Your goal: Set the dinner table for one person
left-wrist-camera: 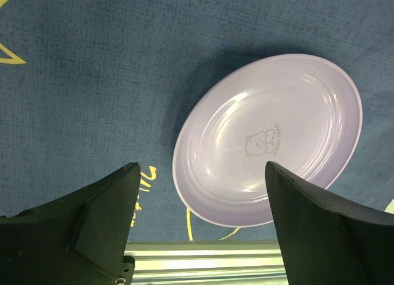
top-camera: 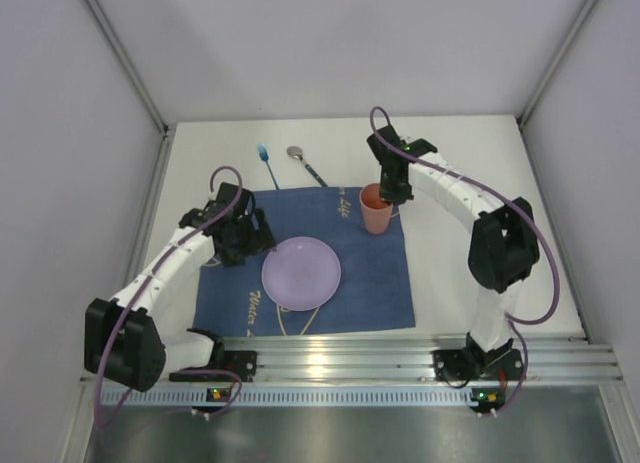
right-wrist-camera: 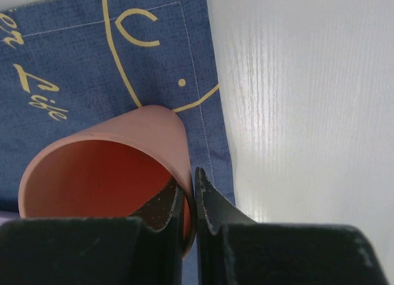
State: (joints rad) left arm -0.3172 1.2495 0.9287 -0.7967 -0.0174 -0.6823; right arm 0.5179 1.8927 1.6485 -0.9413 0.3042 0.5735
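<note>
Across the top view, white dinner table under everything, silver rail along its near edge. On it a dark blue cloth, with a lilac plate at mid-cloth and a pink cup at the far right corner. Beyond the cloth, on bare table, a spoon and a blue-handled utensil.

From the left wrist: left gripper spread wide, holding nothing, poised over the cloth just beside the plate.

From the right wrist: right gripper pinching the cup's wall, one finger inside the rim, one outside; bare table just right of the cloth's hem.
</note>
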